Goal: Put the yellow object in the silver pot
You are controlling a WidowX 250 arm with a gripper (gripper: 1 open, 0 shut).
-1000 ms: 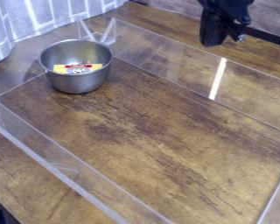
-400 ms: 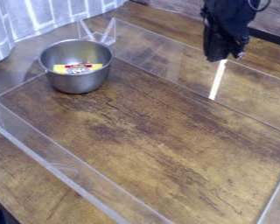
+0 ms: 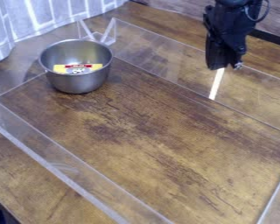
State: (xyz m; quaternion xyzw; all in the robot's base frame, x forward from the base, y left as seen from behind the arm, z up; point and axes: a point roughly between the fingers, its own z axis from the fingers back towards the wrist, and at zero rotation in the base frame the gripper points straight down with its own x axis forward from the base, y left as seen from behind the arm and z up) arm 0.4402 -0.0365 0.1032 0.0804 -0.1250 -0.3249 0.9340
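Pincer (image 3: 224, 63) sinking lower than second ago near counter (image 3: 166, 140) far-right edge, closed, holding nothing. Yellow object (image 3: 76, 67) already lying inside silver pot (image 3: 76, 65), far-left corner. Task looking done.

silver pot (image 3: 76, 65) shiny metal; table (image 3: 154, 140) worn matt wood; clear glossy plastic walls (image 3: 178, 74).

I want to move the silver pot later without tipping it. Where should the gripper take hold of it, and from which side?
Probably the rim of the silver pot, taken from straight above: one finger inside the wall, one outside. The pot stands upright with its mouth open, no handle shows, and its round body looks wide for the gripper. Choose the near rim, clear of the yellow object lying inside.
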